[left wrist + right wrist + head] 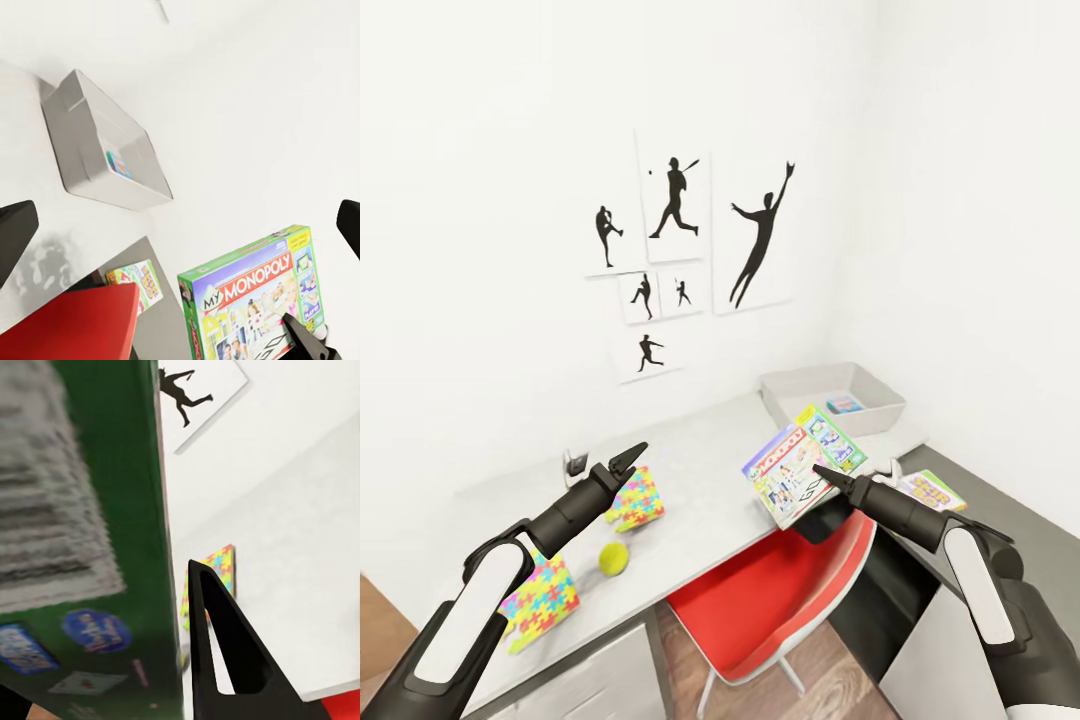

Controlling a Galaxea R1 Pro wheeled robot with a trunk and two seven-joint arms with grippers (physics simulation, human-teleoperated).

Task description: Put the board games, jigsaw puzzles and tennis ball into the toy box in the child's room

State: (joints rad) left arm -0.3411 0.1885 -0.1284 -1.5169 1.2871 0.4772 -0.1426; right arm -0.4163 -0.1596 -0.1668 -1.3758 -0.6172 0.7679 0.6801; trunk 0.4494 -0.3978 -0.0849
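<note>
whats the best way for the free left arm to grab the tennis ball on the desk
Come straight down on the tennis ball from above, jaws spanning its middle. It is round, so no side is better than another, but it lies on the table between two jigsaw puzzles, so a top approach likely avoids both. The left gripper is open and near it.

The green board game box (251,307) reads "MY MONOPOLY" across a red banner on its lid. Small print on its back (60,547) is too blurred to read. Lettering on the other game boxes cannot be made out.
</note>
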